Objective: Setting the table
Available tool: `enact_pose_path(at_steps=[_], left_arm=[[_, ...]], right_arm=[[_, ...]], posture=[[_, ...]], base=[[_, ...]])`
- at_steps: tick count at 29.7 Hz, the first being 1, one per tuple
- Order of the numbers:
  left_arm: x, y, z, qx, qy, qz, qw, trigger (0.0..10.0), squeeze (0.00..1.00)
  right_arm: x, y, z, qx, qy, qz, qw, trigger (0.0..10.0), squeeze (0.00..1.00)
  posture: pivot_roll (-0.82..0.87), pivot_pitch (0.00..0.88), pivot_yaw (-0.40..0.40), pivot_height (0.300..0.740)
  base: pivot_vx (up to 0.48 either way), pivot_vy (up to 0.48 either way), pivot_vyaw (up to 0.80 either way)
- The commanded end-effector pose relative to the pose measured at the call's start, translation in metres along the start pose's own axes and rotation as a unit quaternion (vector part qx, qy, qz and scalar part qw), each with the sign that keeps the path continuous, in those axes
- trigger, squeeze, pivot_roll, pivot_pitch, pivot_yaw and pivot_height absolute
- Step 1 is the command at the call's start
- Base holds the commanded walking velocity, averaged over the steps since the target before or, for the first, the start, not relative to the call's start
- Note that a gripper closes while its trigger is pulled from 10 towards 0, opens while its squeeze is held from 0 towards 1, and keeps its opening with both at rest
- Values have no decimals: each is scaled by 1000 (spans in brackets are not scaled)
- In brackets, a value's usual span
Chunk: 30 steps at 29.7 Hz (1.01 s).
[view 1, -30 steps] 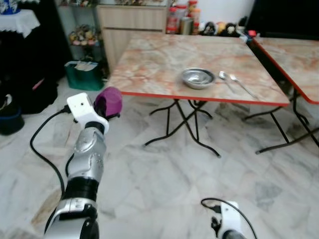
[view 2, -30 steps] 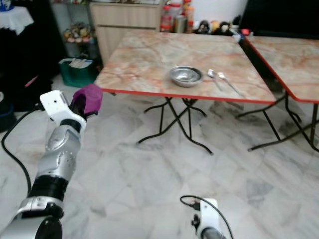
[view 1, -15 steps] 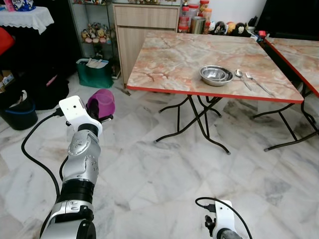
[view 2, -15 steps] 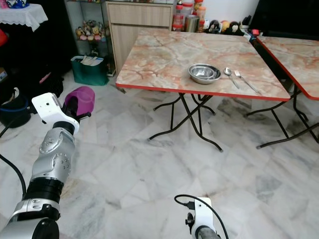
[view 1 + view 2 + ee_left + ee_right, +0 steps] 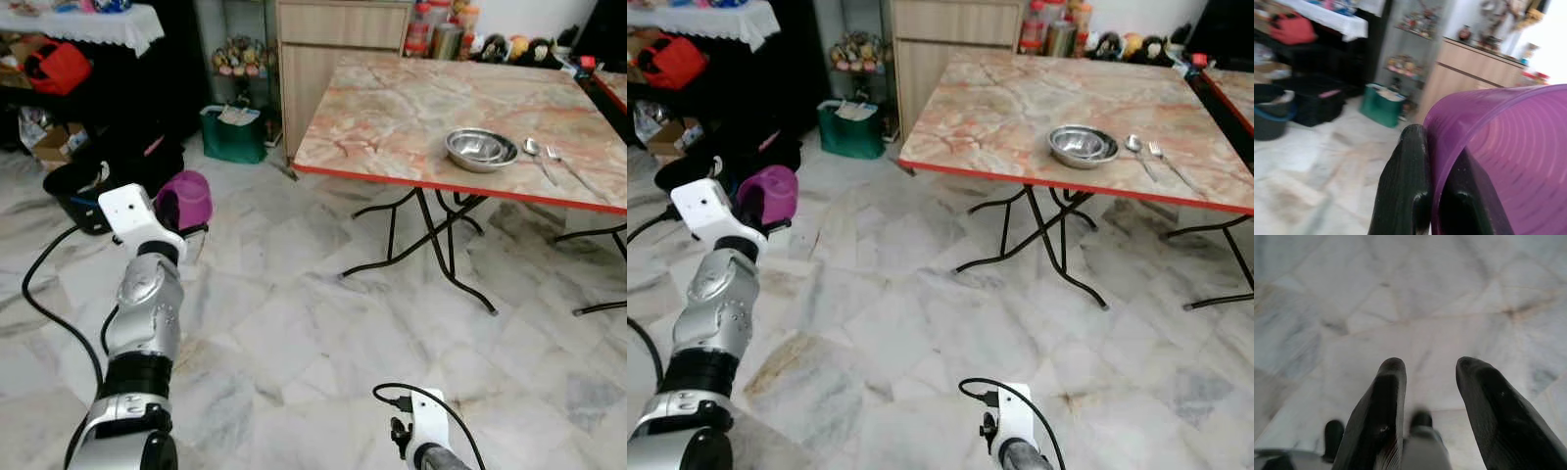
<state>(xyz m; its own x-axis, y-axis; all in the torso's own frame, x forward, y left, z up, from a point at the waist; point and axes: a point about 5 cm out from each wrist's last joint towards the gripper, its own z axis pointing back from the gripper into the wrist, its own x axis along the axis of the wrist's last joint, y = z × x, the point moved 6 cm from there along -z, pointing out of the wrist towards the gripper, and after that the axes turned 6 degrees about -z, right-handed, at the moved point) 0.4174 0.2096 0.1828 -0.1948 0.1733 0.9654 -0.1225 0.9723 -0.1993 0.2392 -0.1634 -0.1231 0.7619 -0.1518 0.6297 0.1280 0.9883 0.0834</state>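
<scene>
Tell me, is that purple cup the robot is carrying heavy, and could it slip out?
The purple cup looks like thin plastic, so it is probably light. The left gripper pinches only its rim, one finger inside and one outside, so a jolt might tilt or loosen it. Its wall looks ribbed inside, perhaps still a bit slippery. Being plastic, it would likely survive a fall onto the marble floor.

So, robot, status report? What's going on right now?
Left gripper shut on purple cup, held up. Right gripper open, idle over floor. Table ahead holds bowls, spoon, fork. Path open.
</scene>
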Motion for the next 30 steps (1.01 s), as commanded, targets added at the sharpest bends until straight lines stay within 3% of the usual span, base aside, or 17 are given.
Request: enact_pose_path(at_steps=[1,9,18,30], left_arm=[[3,-20,-2,-28,-3,-5,1000,10000,0],[2,-25,-2,-37,-2,-2,999,10000,0],[2,-27,-2,-41,-2,-3,999,10000,0],[0,-28,-2,-40,0,-1,999,10000,0]], right_arm=[[-4,-14,2,-17,4,-2,1000,10000,0],[-4,-18,2,-24,7,1,1000,10000,0],[-6,-20,2,-25,10,-1,1000,10000,0],[-6,-23,3,-31,8,-3,999,10000,0]], posture=[[-27,0,-17,740],[-27,0,-18,740],[-26,0,-20,740],[-27,0,-22,740]], base=[[349,0,0],[348,0,0],[347,0,-606],[347,0,0]])
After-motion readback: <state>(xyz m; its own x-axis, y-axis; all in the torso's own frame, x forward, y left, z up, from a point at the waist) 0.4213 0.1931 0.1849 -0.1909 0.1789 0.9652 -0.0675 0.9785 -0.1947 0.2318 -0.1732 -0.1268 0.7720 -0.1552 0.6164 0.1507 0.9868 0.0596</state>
